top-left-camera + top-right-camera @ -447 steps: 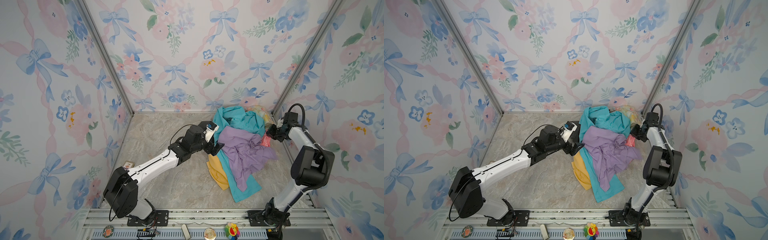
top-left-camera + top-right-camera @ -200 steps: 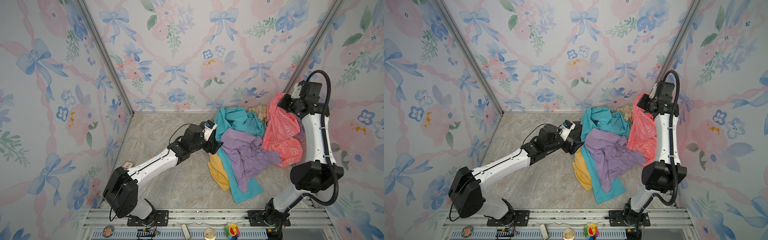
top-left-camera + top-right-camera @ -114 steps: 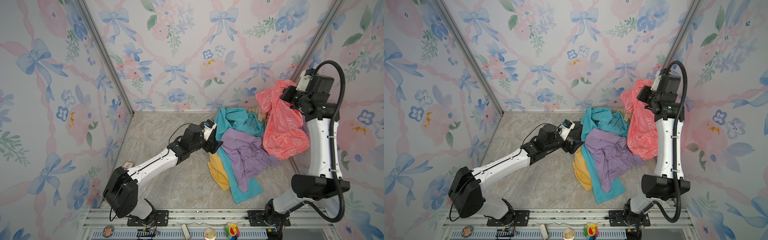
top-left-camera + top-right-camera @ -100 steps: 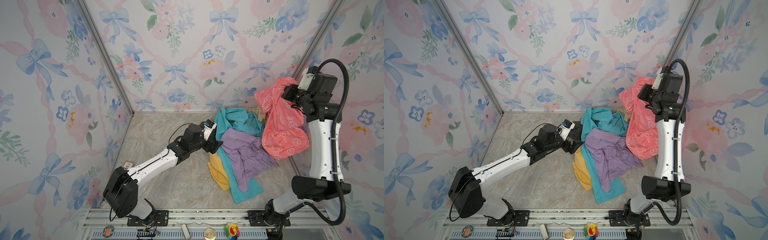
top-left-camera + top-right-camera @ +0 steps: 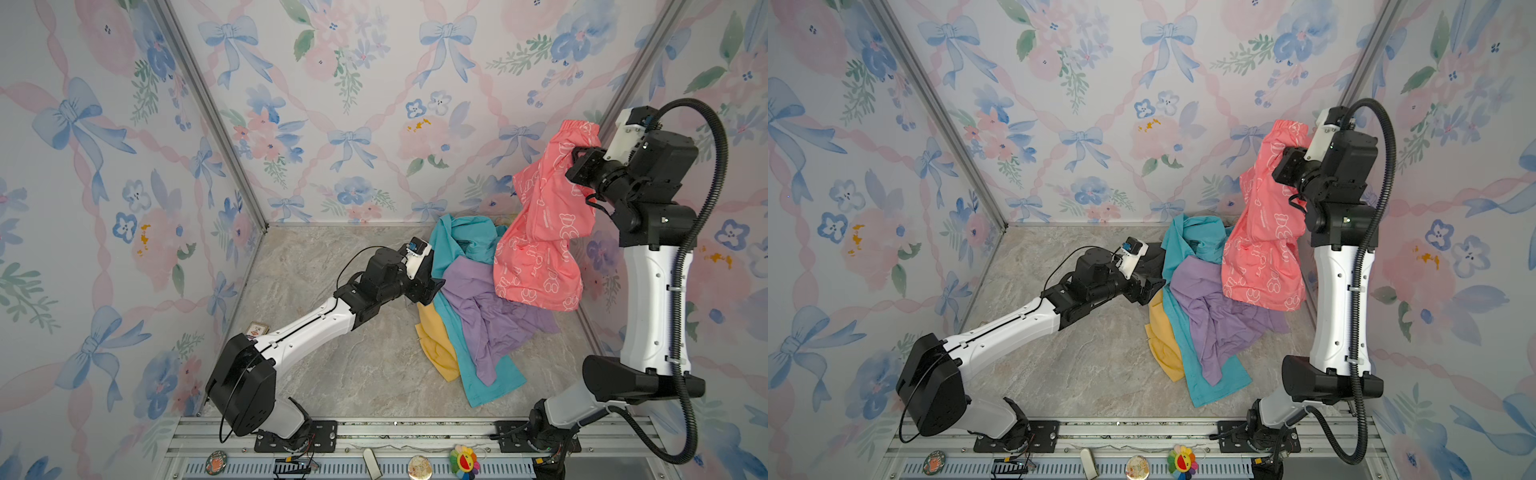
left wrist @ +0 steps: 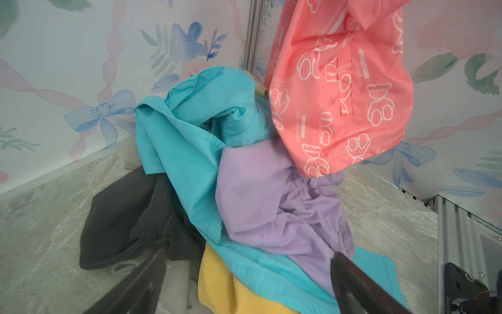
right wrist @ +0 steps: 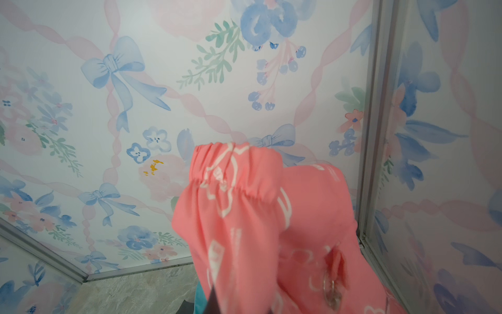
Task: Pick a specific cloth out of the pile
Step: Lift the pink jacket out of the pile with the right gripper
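The cloth (image 5: 536, 249) (image 5: 1262, 249), coral-pink with white bear outlines and a gathered cuff (image 7: 236, 168), hangs in the air at the back right. My right gripper (image 5: 575, 160) (image 5: 1281, 164) is shut on its upper part, high by the right wall, and fabric hides most of its fingers in the right wrist view. The cloth's lower edge (image 6: 317, 168) dangles just above the pile (image 5: 478, 303) of lavender, teal (image 5: 461, 245), mustard (image 5: 434, 340) and dark grey (image 6: 127, 212) garments. My left gripper (image 5: 436, 286) (image 6: 247, 274) is open and low at the pile's left edge, holding nothing.
Floral wallpapered walls with metal corner posts (image 5: 216, 120) close in the marble floor (image 5: 332, 374) on three sides. The right arm's upright white link (image 5: 656, 291) stands close to the right wall. A small card (image 5: 257, 330) lies by the left wall. Trinkets sit on the front rail (image 5: 415, 465).
My right arm has lifted the coral-pink cloth out of the pile and higher, so it now hangs clear. The left arm has stayed still with its jaws open.
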### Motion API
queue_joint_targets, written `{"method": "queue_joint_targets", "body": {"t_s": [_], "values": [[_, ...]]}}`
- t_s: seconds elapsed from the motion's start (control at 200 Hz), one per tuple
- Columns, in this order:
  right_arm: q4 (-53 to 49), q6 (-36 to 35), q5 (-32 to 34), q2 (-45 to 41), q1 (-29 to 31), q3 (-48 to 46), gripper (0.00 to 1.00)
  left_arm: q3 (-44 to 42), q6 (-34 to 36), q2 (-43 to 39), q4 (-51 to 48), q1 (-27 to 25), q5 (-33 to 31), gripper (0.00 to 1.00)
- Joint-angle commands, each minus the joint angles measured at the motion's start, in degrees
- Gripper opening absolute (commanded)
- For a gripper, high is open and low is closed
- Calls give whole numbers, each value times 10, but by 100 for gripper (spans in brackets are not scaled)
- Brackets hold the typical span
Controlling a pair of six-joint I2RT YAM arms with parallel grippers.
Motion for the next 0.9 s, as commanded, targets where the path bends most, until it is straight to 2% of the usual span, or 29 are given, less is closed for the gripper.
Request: {"method": "queue_joint_targets", "body": {"t_s": [0.0, 0.2, 0.58, 0.89], "values": [[59, -13, -12, -33, 20, 38, 0, -12, -18, -20, 23, 12, -11, 96], [72, -28, -2, -52, 73, 33, 0, -30, -37, -36, 60, 43, -5, 96], [67, -84, 40, -44, 223, 91, 0, -67, -60, -90, 123, 111, -2, 97], [99, -129, 86, 1, 345, 133, 0, -82, -90, -125, 156, 199, 13, 97]]}}
